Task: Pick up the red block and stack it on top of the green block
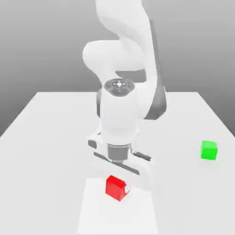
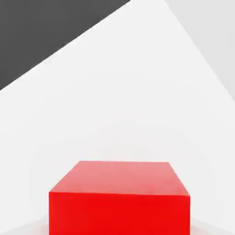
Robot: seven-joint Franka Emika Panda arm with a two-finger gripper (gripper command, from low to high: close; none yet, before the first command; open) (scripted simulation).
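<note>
A plain white table spreads from near to far, matte and evenly lit. Behind its far edge the backdrop is bare grey, paler up high and darker toward the tabletop.

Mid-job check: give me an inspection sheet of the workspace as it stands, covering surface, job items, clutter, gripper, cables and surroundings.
Surface: flat white table, bare apart from two cubes and a flat white square under the red one.
Job's things: small matte bright red cube sits on the table directly under the hand; in the hand view it lies close up. Small matte bright green cube rests on the table well apart, toward the exterior view's right. Nothing is stacked yet.
Clutter: nothing seen.
Gripper: white two-finger gripper lowered to the red cube, shut on it; the cube is at table level.
Cables: nothing seen.
Surroundings: plain grey backdrop behind the table.
</note>
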